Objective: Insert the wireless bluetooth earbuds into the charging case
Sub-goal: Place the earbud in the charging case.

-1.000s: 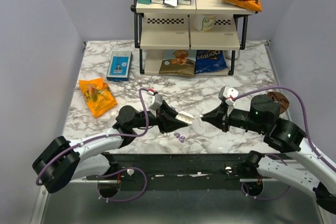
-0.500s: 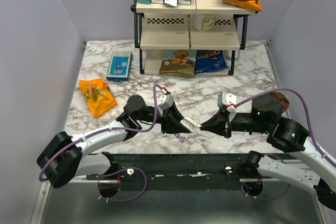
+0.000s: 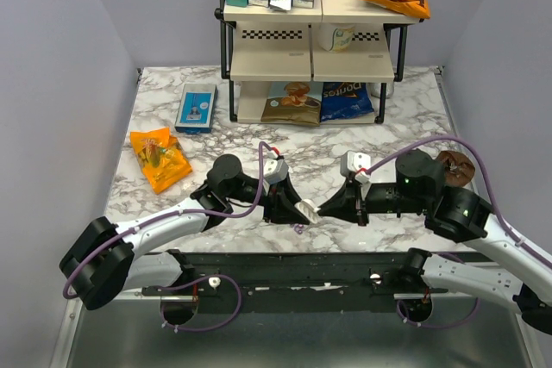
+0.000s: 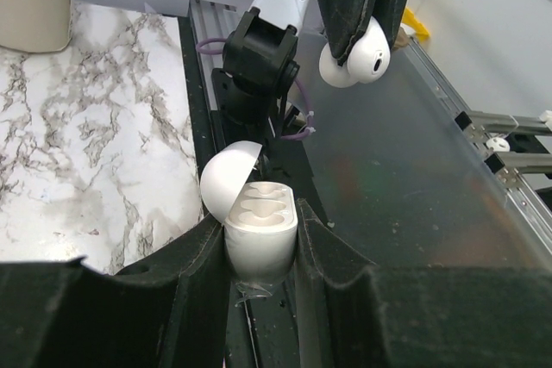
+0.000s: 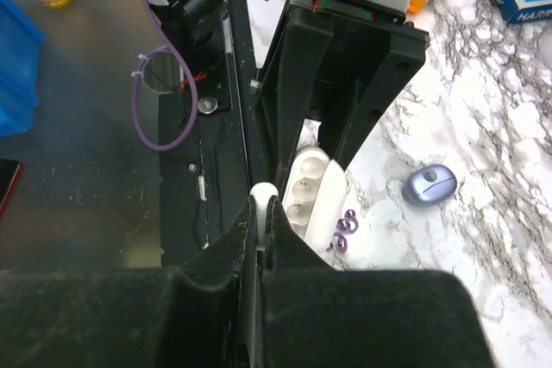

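The left gripper (image 4: 260,246) clamps an open white case (image 4: 259,213) and the right gripper (image 5: 261,213) pinches a white bud (image 4: 355,56) just short of it, while the lavender-blue charging case (image 5: 429,185) and tiny purple earbuds (image 5: 345,232) lie on the marble table (image 5: 483,127) below, held by neither.

Left arm (image 3: 164,228): raised, reaching inward. Left gripper (image 3: 296,209): clamped on white case (image 4: 260,230).
Right arm (image 3: 470,220): raised, reaching inward. Right gripper (image 3: 327,207): pinching white earbud (image 4: 355,53).
Tips nearly meet.

Marble tabletop (image 3: 405,118). Rear: shelf rack (image 3: 272,64). Left: orange snack bag (image 3: 159,159), blue box (image 3: 197,108). Front edge: purple earbuds (image 5: 343,232), charging case (image 5: 429,185) near, not touching.
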Robot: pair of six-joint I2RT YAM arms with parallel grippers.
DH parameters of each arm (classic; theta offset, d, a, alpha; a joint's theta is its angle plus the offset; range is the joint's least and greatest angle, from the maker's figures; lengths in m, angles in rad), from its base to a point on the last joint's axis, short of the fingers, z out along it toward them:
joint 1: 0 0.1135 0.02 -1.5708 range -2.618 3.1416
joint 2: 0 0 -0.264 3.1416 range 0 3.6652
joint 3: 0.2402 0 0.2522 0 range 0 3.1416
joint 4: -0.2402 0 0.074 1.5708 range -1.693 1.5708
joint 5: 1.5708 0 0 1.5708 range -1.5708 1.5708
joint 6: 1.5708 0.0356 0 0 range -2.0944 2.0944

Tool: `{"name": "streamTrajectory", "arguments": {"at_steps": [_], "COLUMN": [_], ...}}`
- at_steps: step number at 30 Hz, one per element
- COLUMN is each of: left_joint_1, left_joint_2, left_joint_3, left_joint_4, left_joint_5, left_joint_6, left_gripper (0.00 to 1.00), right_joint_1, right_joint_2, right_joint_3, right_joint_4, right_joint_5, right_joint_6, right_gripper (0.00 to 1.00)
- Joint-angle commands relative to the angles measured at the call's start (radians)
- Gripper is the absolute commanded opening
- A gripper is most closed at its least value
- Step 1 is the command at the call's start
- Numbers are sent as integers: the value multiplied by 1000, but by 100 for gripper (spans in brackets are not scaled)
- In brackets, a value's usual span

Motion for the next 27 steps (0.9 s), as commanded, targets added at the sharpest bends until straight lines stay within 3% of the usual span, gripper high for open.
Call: {"name": "streamTrajectory", "arguments": {"at_steps": [1, 27], "left_joint_1": [1, -17], "left_joint_2": [-23, -55], "left_joint_3": [19, 19], "left_joint_4": [1, 0], "left_joint_5": [33, -5], "left_joint_6": [26, 33], "left_gripper": [0, 0], "right_joint_1": [14, 45], "right_joint_2": [18, 115], "right_joint_3": [-6, -54], "right_joint_4": [60, 113], "right_joint_5": [-8, 88], "right_joint_6": [24, 45], "right_gripper": [1, 1]}}
